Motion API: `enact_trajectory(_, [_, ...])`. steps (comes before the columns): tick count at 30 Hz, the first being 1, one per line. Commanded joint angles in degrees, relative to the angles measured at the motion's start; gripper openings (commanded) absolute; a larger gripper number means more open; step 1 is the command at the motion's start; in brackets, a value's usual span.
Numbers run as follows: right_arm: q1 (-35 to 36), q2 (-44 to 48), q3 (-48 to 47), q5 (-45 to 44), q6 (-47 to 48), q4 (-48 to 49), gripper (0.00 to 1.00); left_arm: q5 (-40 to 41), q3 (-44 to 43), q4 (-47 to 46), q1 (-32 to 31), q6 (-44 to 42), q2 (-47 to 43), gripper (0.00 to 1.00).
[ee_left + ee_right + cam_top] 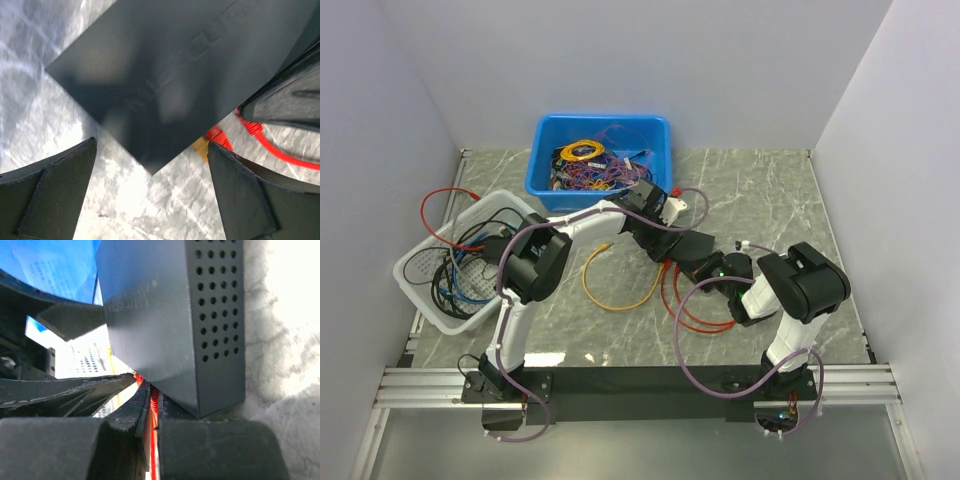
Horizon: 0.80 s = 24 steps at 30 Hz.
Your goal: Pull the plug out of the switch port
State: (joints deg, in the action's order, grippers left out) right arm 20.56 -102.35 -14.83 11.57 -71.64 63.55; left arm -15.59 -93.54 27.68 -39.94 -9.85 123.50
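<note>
Left wrist: left hand spread over switch corner, red plug at its edge. Right wrist shows right hand pinching that plug. Overhead, arms partly hide both.

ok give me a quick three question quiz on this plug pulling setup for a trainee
1. True or false: the left gripper is shut on the switch.
2. The cable pinched by the right gripper is: A yellow, B red, C blue.
3. Fill in: the bin at the back of the table is ___.
Key: 1 false, it stands open over the switch; 2 B; 3 blue.
</note>
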Motion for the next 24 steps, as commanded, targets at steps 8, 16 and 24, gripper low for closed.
enact_trajectory(8, [-0.25, 4.25, 0.23, 11.19, 18.19, -17.92, 0.0, 3.64, -5.16, -0.26, -1.98, -0.96, 3.85, 0.98])
enact_trajectory(16, [-0.25, 12.07, -0.37, 15.33, 26.63, -28.55, 0.0, 3.64, -6.31, 0.27, -1.98, -0.35, 4.47, 0.98])
enact_trajectory(24, [-0.34, 34.88, -4.14, 2.06, 33.22, -46.12, 0.0, 0.84, -7.27, 2.64, -1.98, -1.75, 1.66, 0.99])
